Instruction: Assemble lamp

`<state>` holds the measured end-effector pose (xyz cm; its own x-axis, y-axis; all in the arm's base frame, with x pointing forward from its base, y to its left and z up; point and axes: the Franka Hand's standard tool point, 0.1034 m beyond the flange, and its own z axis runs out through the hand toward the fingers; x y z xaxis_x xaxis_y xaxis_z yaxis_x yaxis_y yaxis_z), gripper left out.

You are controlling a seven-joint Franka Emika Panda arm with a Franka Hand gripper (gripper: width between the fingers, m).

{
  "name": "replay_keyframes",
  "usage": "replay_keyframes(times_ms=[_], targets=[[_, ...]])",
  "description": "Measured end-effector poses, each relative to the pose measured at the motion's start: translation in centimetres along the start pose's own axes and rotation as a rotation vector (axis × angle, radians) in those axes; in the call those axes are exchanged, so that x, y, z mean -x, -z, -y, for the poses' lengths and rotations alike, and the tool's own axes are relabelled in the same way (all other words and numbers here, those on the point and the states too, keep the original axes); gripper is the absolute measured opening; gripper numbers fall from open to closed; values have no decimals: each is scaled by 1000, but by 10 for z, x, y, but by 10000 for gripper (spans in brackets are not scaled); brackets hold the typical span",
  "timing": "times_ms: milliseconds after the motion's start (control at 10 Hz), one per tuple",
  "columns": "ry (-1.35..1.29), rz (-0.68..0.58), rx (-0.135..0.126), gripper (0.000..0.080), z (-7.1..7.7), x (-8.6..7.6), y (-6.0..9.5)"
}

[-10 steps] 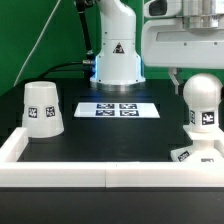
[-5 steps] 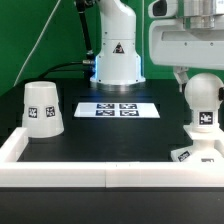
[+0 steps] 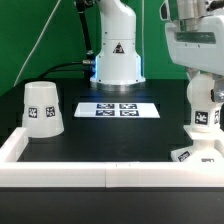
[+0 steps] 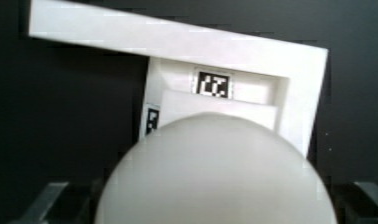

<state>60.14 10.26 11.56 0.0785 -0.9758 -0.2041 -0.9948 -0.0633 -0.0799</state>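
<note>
The rounded bulb [image 3: 204, 115] stands upright on the square stepped base [image 3: 192, 152] at the exterior view's right, near the front wall. My gripper [image 3: 204, 88] has come down over the bulb's top, with a finger on each side. In the wrist view the bulb [image 4: 207, 165] fills the space between my fingers [image 4: 54, 200], with the finger pads pressed on both sides, so the jaws are closed on it. The base [image 4: 257, 95] shows beyond the bulb. The cone-shaped shade [image 3: 43, 108] stands alone at the exterior view's left.
The marker board [image 3: 118, 108] lies flat in the middle of the black table. The white robot pedestal [image 3: 117, 55] stands behind it. A low white wall [image 3: 100, 172] runs along the front and sides, close to the base.
My gripper has moved slightly toward the exterior view's right, still around the bulb's top. The bulb has turned with my gripper; the base and shade have not moved.
</note>
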Motion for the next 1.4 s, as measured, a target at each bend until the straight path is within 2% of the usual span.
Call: replay_keyframes(times_ms=[200,400,500,600,800,1400], targets=[[-116,23,-9,580,1,1,0],[-92,22,-8,678,1,1,-1],[-57,21,-2,678,0,2,-1],[-24,21,25,695,-4,4,-2],[206,7,49,698,-6,4,-1],[713,8,53,699,-5,3,-1]])
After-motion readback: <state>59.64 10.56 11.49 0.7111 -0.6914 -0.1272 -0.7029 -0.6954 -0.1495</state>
